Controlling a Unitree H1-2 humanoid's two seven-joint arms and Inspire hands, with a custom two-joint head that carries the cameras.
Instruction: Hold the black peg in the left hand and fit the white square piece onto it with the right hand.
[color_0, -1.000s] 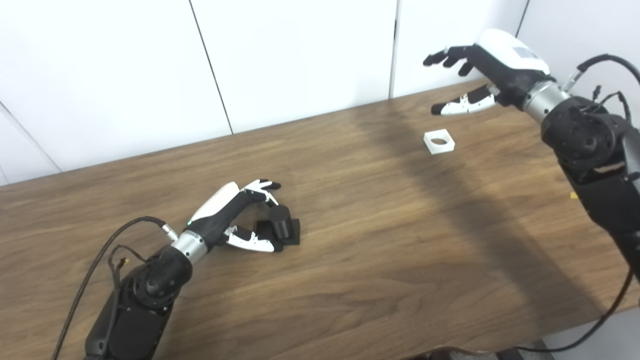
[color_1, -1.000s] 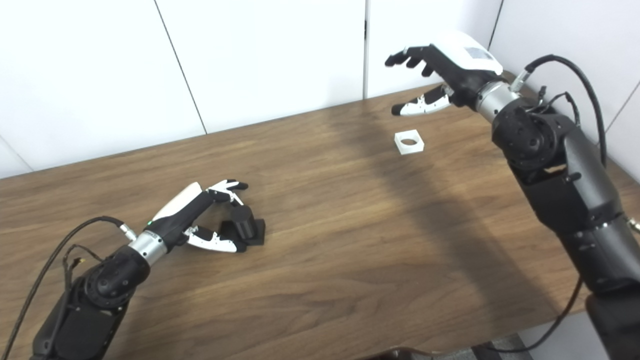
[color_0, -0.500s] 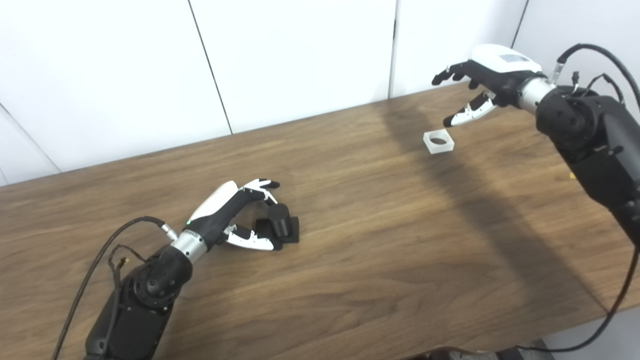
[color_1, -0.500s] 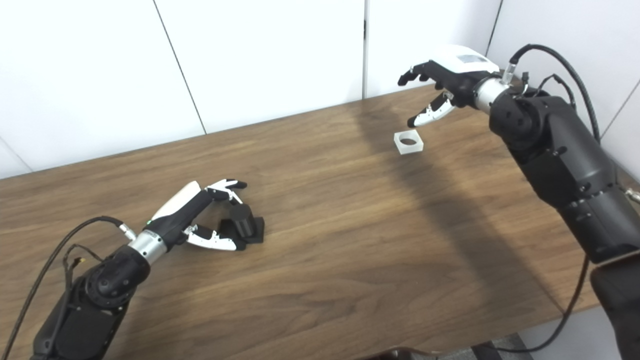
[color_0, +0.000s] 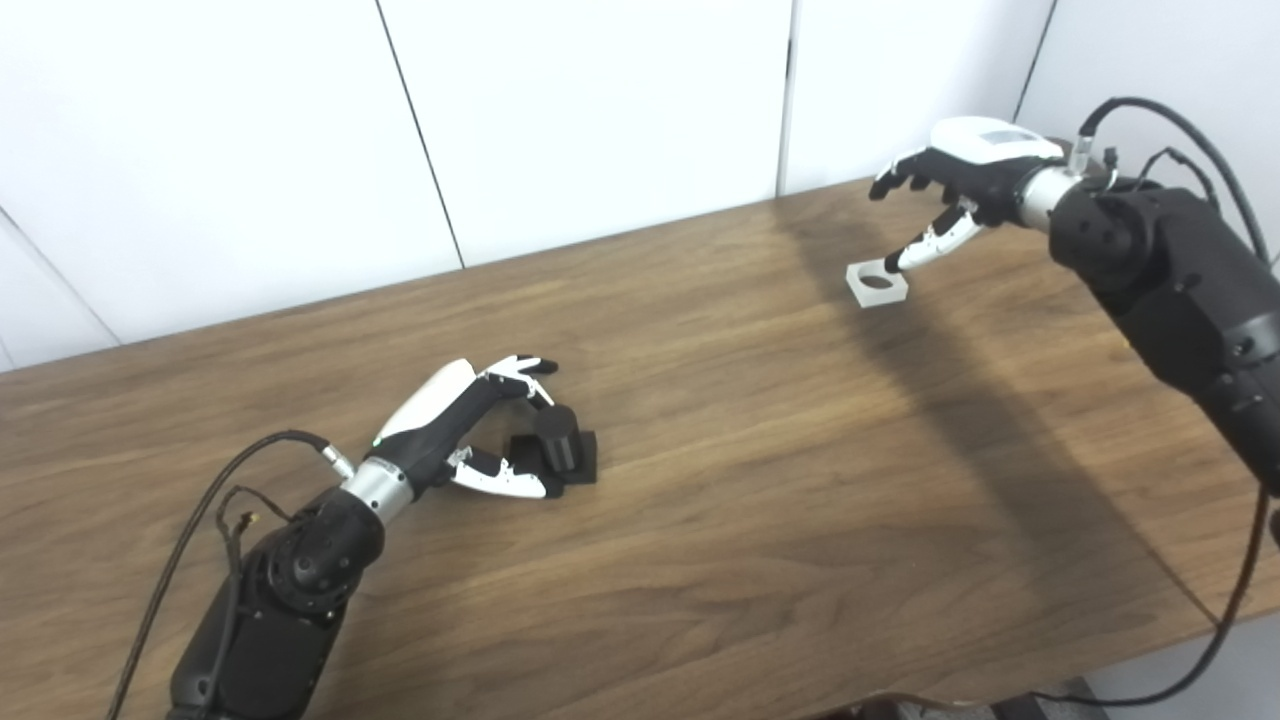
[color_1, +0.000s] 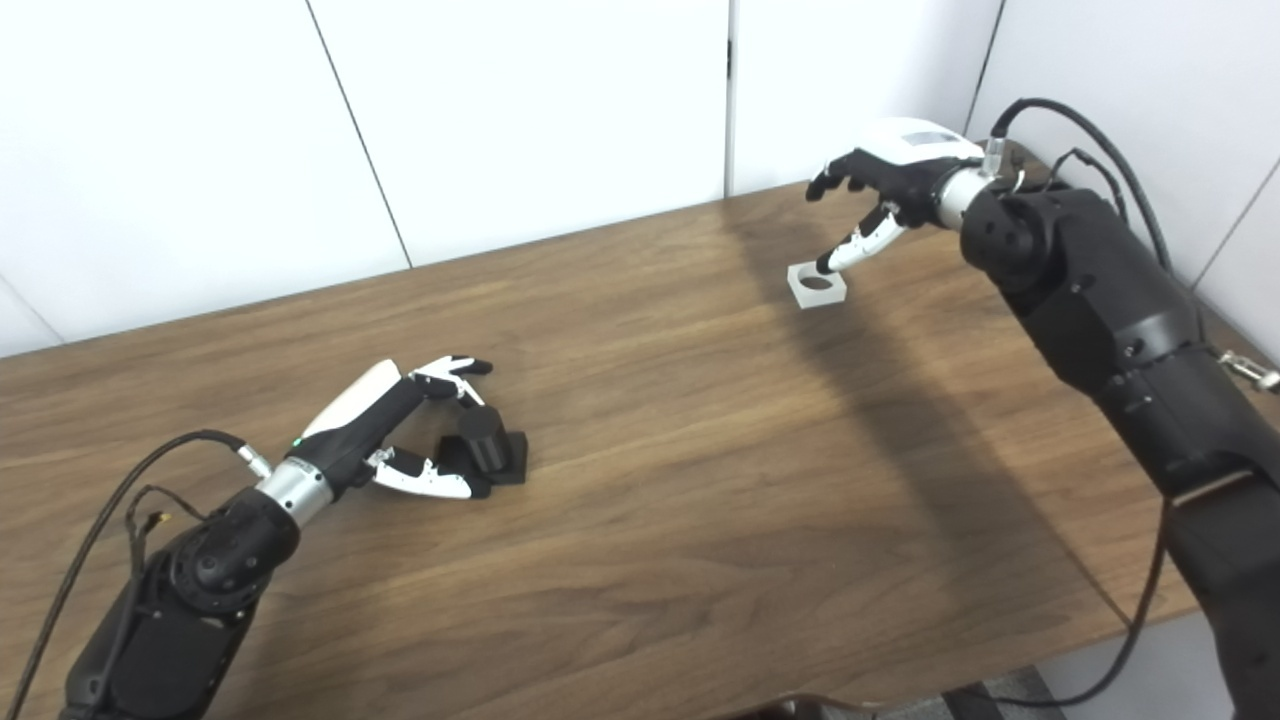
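A: Where's the white square piece (color_0: 877, 282)?
B: Flat on the worktop (color_0: 760, 480), under the right hand (color_0: 960, 180), whose fingers are spread and empty.
A: And the black peg (color_0: 556, 445)?
B: Upright between the left hand's (color_0: 455, 425) parted fingers, already held

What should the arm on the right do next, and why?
Probably lower a little more and close its fingers on the white square piece. The right hand hangs open just above it, thumb tip near its edge, and the piece lies flat on the table, not yet held.
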